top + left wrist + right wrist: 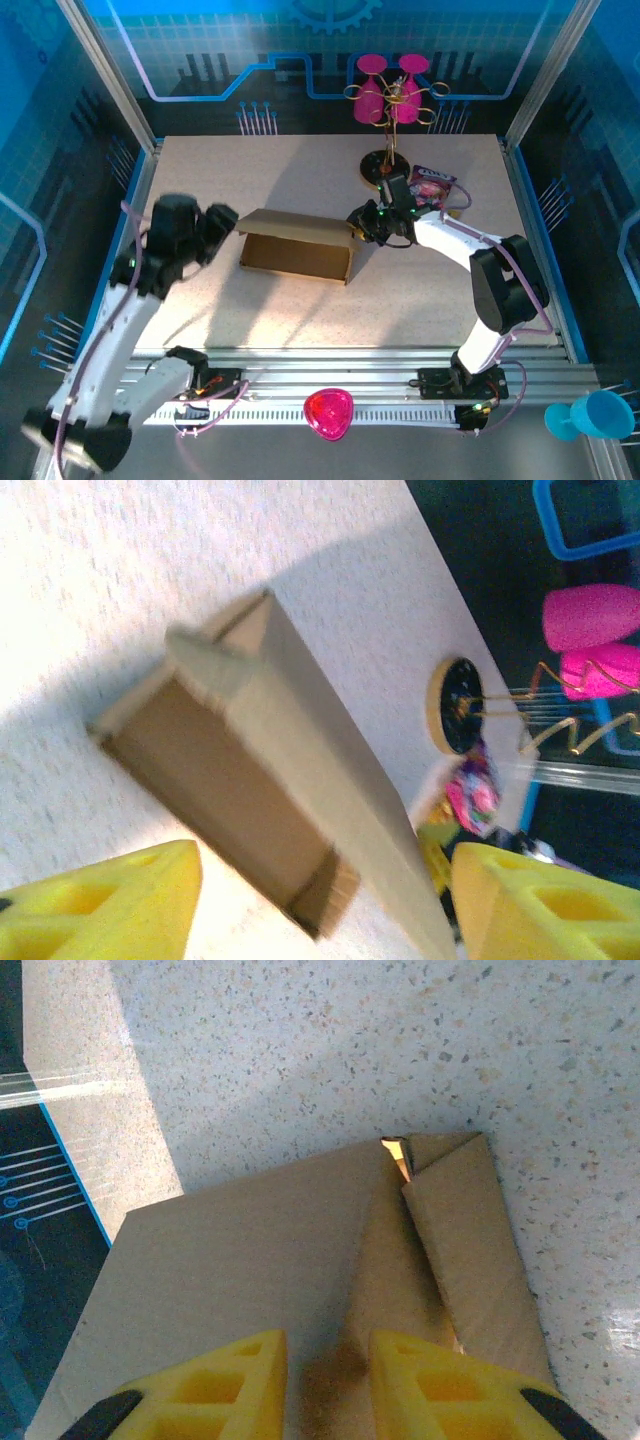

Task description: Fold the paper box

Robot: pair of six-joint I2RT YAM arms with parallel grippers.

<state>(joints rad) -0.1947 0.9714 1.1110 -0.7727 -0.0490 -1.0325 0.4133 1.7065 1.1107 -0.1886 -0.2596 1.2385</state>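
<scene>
Partly folded paper box (297,247), brown interior showing, on table (400,320).

No lettering, brand or number was legible: the paper box (295,245) was plain brown, and print on the snack bag (432,185), upper right, was blurred.

Bright overhead light fell on the speckled table (420,300), with a glaring patch near its front and soft grey shadows around the paper box (297,246). In the top view the left arm (150,270) was smeared by motion blur. The left wrist view was overexposed at upper left, the box soft, the yellow fingers (110,900) unfocused. The right wrist view was sharp, the table grain crisp.
</scene>
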